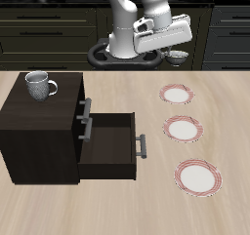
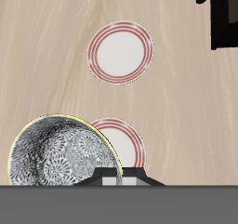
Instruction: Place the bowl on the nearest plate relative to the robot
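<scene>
Nearest the desk's (image 1: 117,205) front edge lies one plate (image 1: 197,176), then a second plate (image 1: 183,130) in the middle of the row, and farthest back, closest to the robot's base, the plate (image 1: 177,95) that the task appears to mean. Above and just behind it hangs the gripper (image 1: 176,54), its fingers closed on the rim of the bowl (image 1: 177,57), which is carried clear of the desk. In the wrist view the bowl (image 2: 61,153) overlaps the edge of that plate (image 2: 125,141) but is not centred on it. The carry step seems nearly done; the next move likely calls for a small shift over the plate's middle, then lowering and releasing. A dark cabinet (image 1: 44,132) with an open drawer (image 1: 109,141) and a mug (image 1: 39,84) stand well apart.
</scene>
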Robot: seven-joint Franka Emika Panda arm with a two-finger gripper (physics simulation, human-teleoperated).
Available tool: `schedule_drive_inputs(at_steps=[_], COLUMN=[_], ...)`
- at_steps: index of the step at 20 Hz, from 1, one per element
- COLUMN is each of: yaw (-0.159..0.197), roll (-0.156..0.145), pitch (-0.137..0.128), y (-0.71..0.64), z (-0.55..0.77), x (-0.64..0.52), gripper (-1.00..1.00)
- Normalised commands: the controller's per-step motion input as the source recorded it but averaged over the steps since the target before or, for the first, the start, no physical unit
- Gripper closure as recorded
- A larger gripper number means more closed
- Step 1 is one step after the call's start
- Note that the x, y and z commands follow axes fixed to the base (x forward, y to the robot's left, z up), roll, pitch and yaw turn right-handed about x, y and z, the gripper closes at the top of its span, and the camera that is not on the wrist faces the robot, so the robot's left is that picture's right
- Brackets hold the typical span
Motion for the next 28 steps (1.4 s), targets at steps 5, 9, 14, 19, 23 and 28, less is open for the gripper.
schedule_drive_inputs(at_steps=[5,9,14,19,23,28], yaw=[-0.002,0.014,-0.008,0.019,0.001,0.010], roll=[0.046,0.018,-0.019,0.000,0.006,-0.029], pitch=[0.008,-0.014,-0.006,-0.006,0.013,0.035], y=[0.11,0.04,-0.10,-0.01,-0.02,-0.03], z=[-0.13,-0.16,-0.04,-0.12,-0.17,-0.32], x=[-0.24,-0.25,-0.03,0.11,0.21,0.25], gripper=[1.00,1.00,1.00,1.00,1.00,1.00])
